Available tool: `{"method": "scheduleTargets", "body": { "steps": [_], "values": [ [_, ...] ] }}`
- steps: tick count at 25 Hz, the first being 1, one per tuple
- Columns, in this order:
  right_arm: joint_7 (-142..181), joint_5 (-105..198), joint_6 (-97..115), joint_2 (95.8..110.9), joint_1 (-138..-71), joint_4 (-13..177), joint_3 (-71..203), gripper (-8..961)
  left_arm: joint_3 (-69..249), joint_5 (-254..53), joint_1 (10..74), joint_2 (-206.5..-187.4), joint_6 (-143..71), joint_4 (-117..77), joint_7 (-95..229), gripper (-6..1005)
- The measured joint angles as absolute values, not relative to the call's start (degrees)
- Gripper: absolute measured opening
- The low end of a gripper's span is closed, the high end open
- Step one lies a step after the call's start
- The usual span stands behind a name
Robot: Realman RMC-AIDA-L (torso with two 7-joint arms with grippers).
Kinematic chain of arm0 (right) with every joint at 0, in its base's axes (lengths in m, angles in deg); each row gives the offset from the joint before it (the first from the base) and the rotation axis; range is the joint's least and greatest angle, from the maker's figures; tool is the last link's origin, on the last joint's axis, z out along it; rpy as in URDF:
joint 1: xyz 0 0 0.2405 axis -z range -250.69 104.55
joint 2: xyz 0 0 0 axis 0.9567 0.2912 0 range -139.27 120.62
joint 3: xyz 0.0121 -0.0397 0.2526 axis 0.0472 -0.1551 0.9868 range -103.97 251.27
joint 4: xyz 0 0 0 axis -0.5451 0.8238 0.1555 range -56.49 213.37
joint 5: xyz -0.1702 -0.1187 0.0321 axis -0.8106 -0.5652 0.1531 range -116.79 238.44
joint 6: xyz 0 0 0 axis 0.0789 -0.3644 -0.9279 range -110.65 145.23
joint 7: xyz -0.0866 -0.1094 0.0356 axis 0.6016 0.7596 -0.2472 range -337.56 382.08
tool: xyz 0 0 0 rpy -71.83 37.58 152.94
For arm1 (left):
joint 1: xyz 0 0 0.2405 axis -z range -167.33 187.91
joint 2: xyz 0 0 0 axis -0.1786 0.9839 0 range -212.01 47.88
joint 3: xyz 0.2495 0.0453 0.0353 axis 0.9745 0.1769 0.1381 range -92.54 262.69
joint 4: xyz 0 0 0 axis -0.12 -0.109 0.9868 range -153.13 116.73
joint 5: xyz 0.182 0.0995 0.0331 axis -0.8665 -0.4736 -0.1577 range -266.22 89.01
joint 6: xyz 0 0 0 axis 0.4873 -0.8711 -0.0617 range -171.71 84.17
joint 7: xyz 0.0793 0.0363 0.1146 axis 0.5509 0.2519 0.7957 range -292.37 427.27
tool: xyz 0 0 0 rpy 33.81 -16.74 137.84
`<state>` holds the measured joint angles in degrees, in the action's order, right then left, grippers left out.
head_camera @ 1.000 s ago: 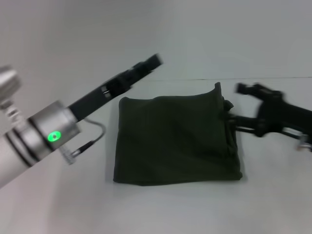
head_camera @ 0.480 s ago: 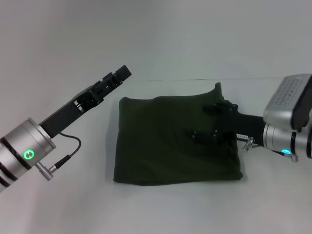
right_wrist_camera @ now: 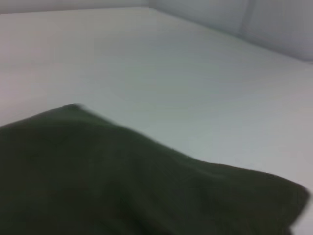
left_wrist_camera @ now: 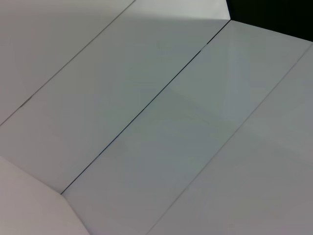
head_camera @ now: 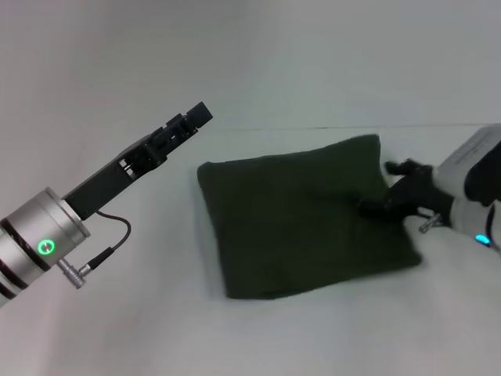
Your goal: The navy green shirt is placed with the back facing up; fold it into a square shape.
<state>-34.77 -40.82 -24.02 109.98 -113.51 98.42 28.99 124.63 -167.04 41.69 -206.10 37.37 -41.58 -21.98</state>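
The navy green shirt [head_camera: 305, 219] lies on the white table [head_camera: 141, 321] as a folded, roughly square dark olive pad, plain side up and turned a little askew. My right gripper [head_camera: 391, 192] is low at the shirt's right edge, touching or overlapping the fabric there. The right wrist view shows the same cloth [right_wrist_camera: 122, 181] close up, with its edge against the pale table. My left gripper [head_camera: 197, 113] is raised off to the left of the shirt's far-left corner, apart from it. The left wrist view shows bare pale panels and a dark patch in the top right corner.
The white table surface runs all around the shirt. A thin dark seam [head_camera: 313, 128] runs across the table behind the shirt. The left arm's silver wrist with its green light [head_camera: 45, 247] and cable fills the near left.
The shirt has slid to the right and turned, and its raised far-right corner now lies flat. The right arm has come down to the shirt's right edge. The left arm has barely moved.
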Motion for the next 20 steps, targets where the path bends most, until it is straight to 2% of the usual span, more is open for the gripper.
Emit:
{"method": "scheduleTargets", "body": {
  "steps": [5, 12, 20],
  "values": [
    [-34.43, -39.03, -27.09, 109.23, -112.03, 100.09, 32.33, 942, 124.63, -167.14, 41.37, -206.07, 37.44, -42.03, -21.81, 891],
    [-44.65, -34.95, -53.02, 105.3, -106.07, 104.4, 36.94, 942, 124.62, -169.83, 41.08, -205.98, 37.63, -43.78, -21.01, 891],
    [-52.51, -39.86, -46.6, 104.58, -103.39, 106.4, 36.52, 942, 124.79, -174.51, 41.59, -205.99, 36.37, -43.78, -20.34, 891]
  ]
}}
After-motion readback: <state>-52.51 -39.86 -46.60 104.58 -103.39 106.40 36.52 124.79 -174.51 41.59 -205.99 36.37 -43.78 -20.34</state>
